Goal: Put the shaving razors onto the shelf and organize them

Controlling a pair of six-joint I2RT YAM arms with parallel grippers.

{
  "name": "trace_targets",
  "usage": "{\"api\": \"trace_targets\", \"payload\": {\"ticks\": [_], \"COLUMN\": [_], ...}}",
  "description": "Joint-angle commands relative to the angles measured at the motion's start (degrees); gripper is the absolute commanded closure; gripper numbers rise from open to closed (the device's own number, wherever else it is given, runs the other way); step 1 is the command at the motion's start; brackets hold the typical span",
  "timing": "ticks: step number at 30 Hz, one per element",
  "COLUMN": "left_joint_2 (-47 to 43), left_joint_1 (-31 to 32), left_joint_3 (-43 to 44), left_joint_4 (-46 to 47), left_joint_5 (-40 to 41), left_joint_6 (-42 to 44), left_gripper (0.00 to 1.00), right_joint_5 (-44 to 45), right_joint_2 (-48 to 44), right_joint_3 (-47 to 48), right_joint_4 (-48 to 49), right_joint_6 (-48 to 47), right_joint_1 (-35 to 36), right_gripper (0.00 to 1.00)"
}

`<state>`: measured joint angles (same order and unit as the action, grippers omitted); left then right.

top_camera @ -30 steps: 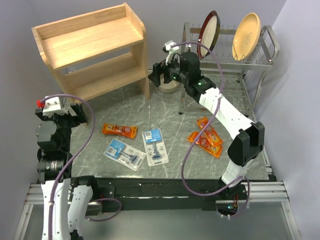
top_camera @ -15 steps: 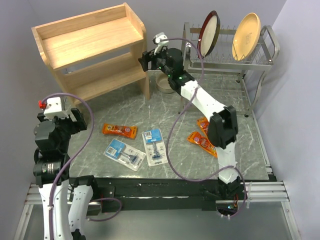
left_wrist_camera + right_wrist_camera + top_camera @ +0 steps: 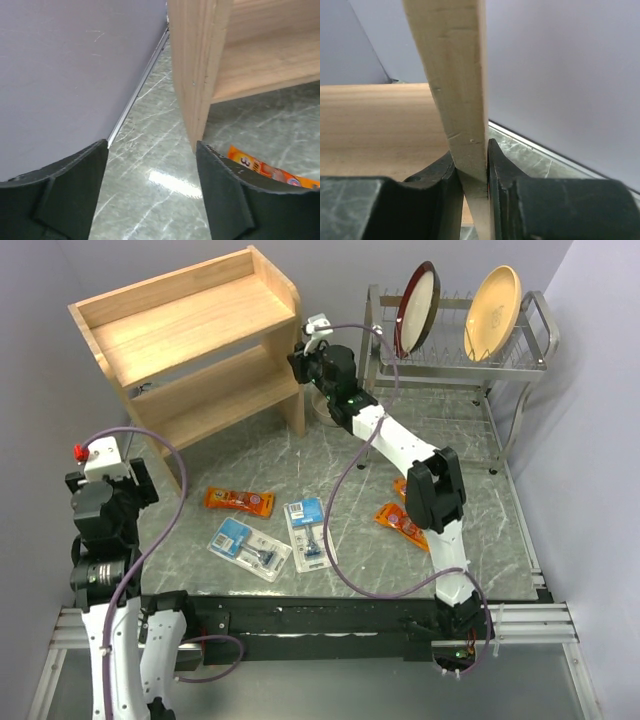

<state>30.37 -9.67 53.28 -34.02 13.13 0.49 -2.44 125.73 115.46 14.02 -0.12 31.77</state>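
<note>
None shelved: flat orange and blue-carded razor packs [image 3: 310, 533] lie on the marbled counter [image 3: 330, 455] before the light wooden two-tier shelf [image 3: 190, 350]; right fingers [image 3: 436, 185] clamp its side panel [image 3: 457, 75], left fingers [image 3: 65, 185] open.

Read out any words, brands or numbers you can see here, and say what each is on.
"3": on the orange pack in the left wrist view; its other print is blurred.
The blister packs and the right-hand orange packs: print too small to read.
The shelf: no text.
</note>
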Motion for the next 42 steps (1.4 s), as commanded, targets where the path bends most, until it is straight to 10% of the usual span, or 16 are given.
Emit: {"api": "trace_targets", "payload": {"ticks": [1,12,28,30,34,42], "left_joint_2": [1.8,12.2,31.5,30.8,21.5,12.1], "left_joint_1": [-0.3,-0.3,-0.3,-0.3,-1.9,-2.0], "left_joint_3": [-2.8,-9.9,2.3,3.7,2.1,-3.3], "left_joint_4": [9.9,26.7,25.9,21.9,13.1,12.9], "left_joint_5": [2.3,-0.6,-4.2,3.3,3.1,-17.7], "left_joint_6": [2.4,2.5,-19.2,-20.7,-18.3,-13.9], "left_gripper": [0.30,0.74,0.82,0.99,0.99,0.99], "right_joint_5": [2.3,9.5,7.2,8.1,9.2,11.9], "right_joint_2": [-11.1,-22.2,-29.7,-29.4,-28.8,-27.2], "right_joint_3": [-5.3,-18.0,-26.8,-26.9,-26.9,-26.3], "right_joint_4": [3.0,-0.1,-2.9,-3.0,-3.6,-4.4], "right_joint_6": [8.5,10.6,12.4,13.5,16.3,16.6], "right_joint_1": [-2.1,-1.4,5.1,6.6,7.2,7.0], "right_gripper": [1.00,1.00,1.00,1.00,1.00,1.00]}}
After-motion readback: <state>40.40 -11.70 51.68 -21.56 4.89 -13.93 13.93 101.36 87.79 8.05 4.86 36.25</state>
